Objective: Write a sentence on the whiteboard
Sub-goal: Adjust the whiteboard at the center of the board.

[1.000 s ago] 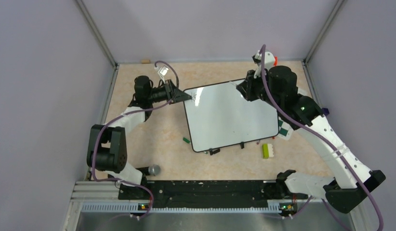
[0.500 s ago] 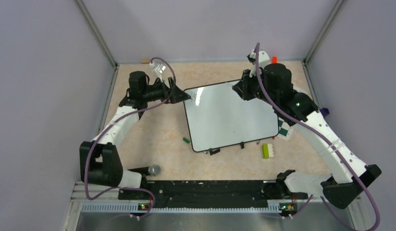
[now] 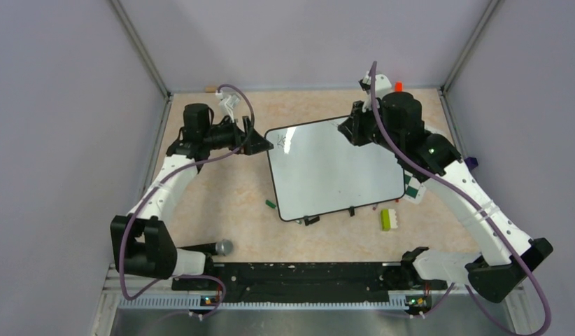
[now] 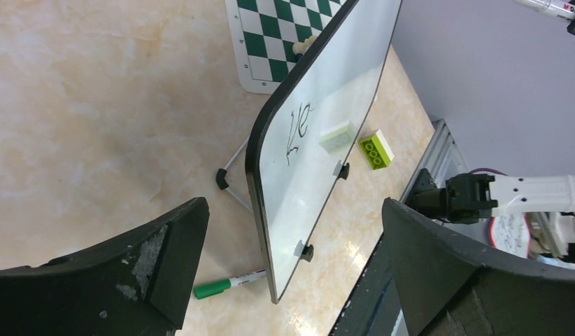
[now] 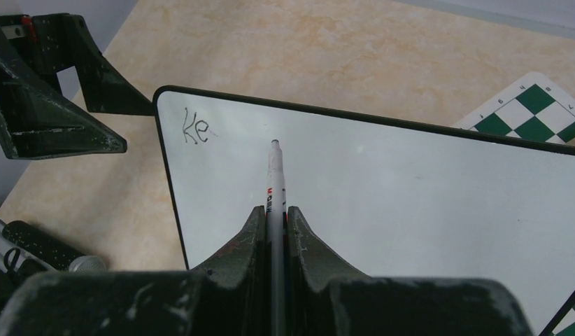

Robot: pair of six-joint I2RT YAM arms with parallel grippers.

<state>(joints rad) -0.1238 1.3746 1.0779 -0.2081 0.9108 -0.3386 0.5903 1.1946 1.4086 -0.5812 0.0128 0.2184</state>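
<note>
From here I see the whiteboard (image 4: 341, 70) glossy and smooth with reflections, the worktop (image 4: 96, 105) a smooth marbled beige, my left pincer (image 4: 292, 210) scuffed, matt black plastic.

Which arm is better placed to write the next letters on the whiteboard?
Right. The right gripper is shut on the marker, tip aimed at the whiteboard just past the written Ke. The left gripper is open and empty beside the board's edge.

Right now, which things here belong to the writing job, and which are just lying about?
Job in hand:
- whiteboard
- the "Ke" written on it
- white marker, gripped in the right hand
- left hand, open by the board's edge

Lying about:
- chess mat
- green marker
- lime-green brick
- microphone
</note>
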